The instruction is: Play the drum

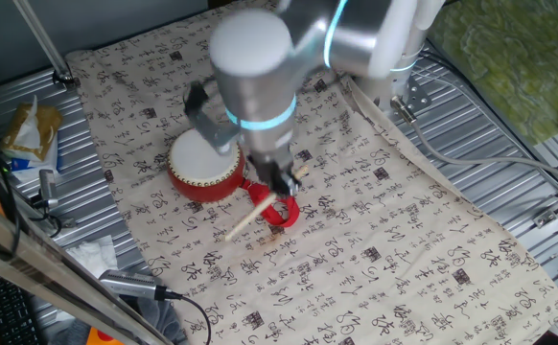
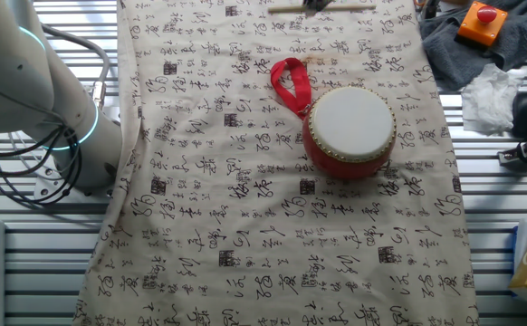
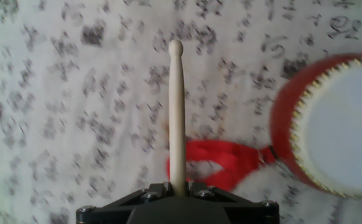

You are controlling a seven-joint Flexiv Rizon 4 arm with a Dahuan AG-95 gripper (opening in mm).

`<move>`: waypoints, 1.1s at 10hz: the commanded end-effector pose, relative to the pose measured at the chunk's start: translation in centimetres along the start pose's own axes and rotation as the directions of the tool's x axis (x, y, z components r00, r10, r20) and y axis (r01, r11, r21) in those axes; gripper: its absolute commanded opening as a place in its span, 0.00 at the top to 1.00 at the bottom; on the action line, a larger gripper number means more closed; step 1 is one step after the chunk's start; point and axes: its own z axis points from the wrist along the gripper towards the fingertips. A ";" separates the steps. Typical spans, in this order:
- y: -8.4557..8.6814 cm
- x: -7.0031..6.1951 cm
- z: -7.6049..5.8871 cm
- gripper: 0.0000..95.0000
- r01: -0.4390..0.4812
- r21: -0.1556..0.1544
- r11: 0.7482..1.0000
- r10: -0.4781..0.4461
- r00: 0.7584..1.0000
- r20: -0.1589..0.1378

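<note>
The drum [image 1: 205,164] is small and round, with a red body and a white skin head. It sits on the printed cloth [image 1: 375,230]. It also shows in the other fixed view [image 2: 349,129] and at the right edge of the hand view [image 3: 333,124]. Its red ribbon loop [image 1: 277,208] lies beside it. My gripper [image 1: 284,184] is shut on the thin pale wooden stick [image 3: 176,112], just right of the drum and above the ribbon. The stick's tip [image 3: 176,45] points to the front left, past the drum.
A tissue packet [image 1: 28,134] lies at the left on the metal table. A cable and plug [image 1: 130,285] lie at the front left. A grey cloth with an orange box and red button [image 2: 479,23], white tissue [image 2: 492,95] sit beside the cloth.
</note>
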 end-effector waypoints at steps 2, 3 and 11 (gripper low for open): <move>-2.9 3.1 0.1 1.00 0.045 -0.001 0.999 -0.045 0.999 -0.003; -3.3 3.6 0.1 1.00 0.050 0.000 0.999 -0.050 0.999 -0.004; -5.8 4.2 0.5 1.00 0.088 -0.002 0.996 -0.088 0.996 0.003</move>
